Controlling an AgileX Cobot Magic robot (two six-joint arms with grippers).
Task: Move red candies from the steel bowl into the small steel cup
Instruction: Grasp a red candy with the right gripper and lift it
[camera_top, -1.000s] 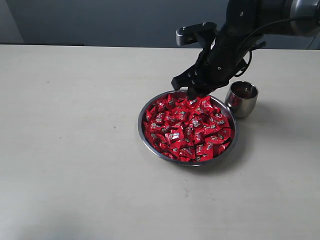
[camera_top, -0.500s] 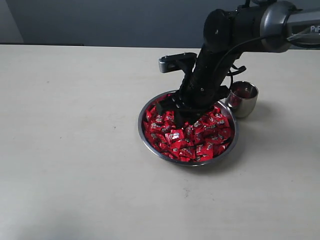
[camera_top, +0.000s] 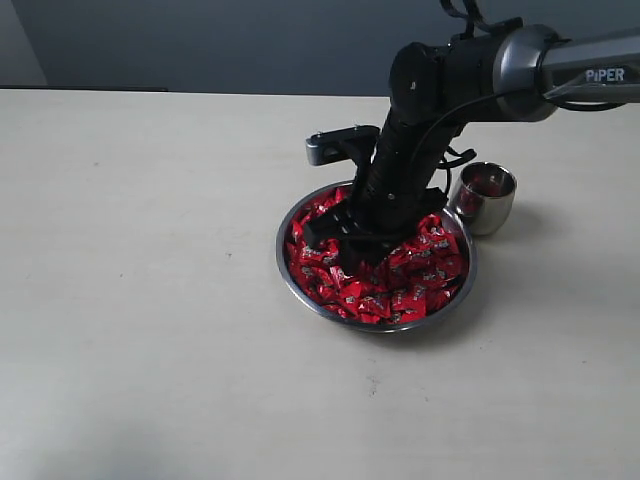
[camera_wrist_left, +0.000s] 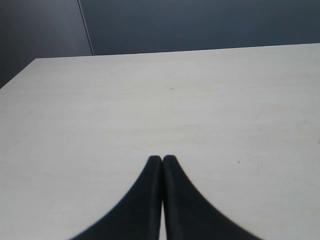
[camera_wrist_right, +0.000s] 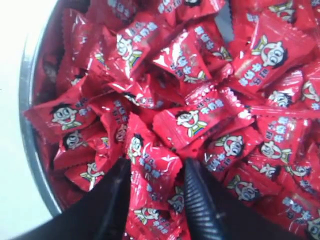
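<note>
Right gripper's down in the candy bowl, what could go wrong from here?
The right gripper is open around one wrapper, but the red candies overlap tightly, so closing may snag two or pinch only an edge. It works near the middle of the steel bowl; pushing down might shift the bowl. The small steel cup is narrow and close by, so a candy could miss or the arm could bump it.

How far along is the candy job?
Done: little to show; the steel bowl is heaped with red candies, and I can't tell what is in the small steel cup. In hand: the right gripper is down in the bowl, open, fingers either side of one candy. To do: grip, lift, carry to the cup, repeat. The left gripper is shut.
</note>
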